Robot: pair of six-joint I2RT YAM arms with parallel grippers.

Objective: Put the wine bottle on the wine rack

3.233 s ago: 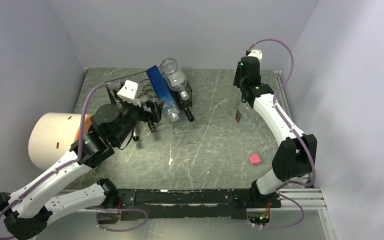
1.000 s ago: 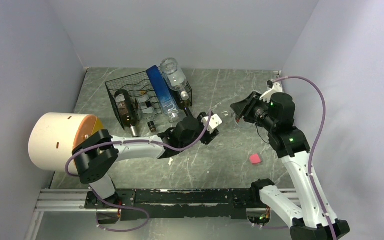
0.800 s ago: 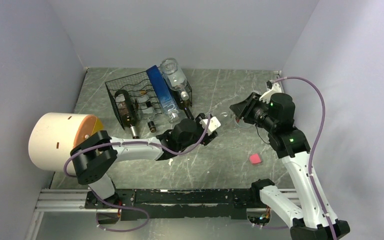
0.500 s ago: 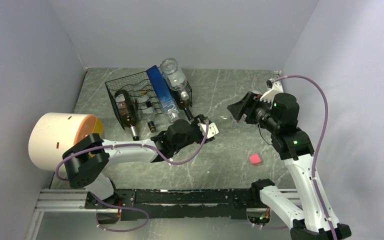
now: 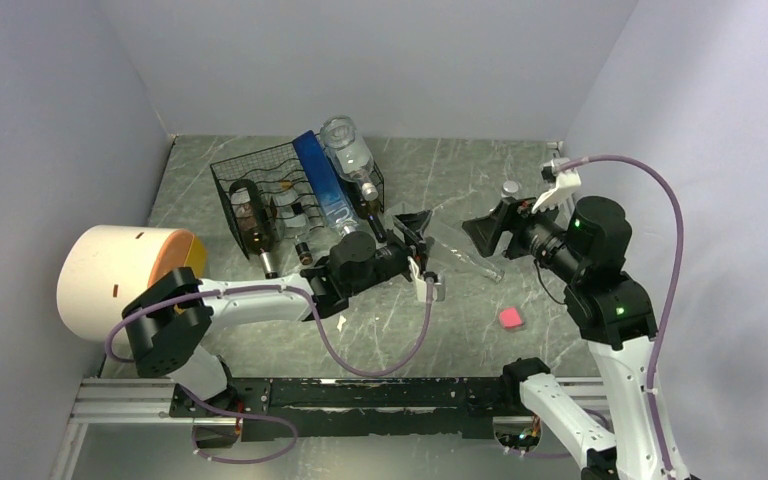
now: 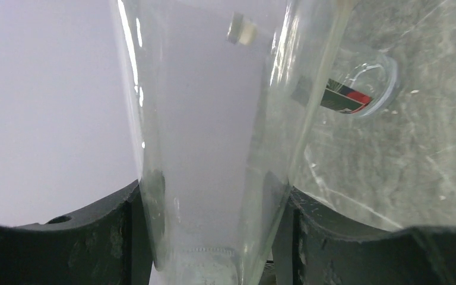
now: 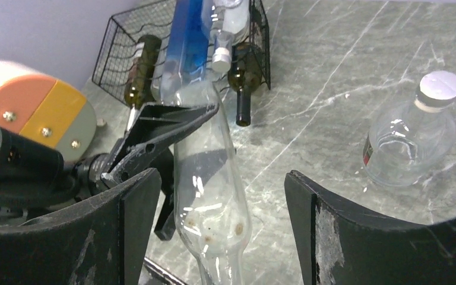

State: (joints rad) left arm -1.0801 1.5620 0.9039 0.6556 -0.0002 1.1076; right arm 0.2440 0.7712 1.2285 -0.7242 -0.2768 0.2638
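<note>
The wine bottle (image 5: 465,255) is clear glass and hangs above the table between my two grippers. My left gripper (image 5: 412,232) is shut on its wide body (image 6: 214,148), with a finger (image 6: 124,225) pressed on each side. My right gripper (image 5: 482,232) is open; its fingers (image 7: 136,202) stand apart on either side of the bottle's narrowing end (image 7: 214,202) without touching it. The wine rack (image 5: 260,170), black wire mesh, sits at the back left (image 7: 119,59) with several bottles lying in it.
In the rack lie a blue bottle (image 5: 320,185), a clear one (image 5: 350,155) and dark ones. A small round capped flask (image 5: 508,195) stands right of centre (image 7: 412,139). A white cylinder with an orange end (image 5: 110,280) lies at left. A pink block (image 5: 510,318) lies near the right arm.
My right gripper has opened off the bottle and moved up and toward the front. My left gripper has rolled over and drawn slightly left, still closed on the bottle.
</note>
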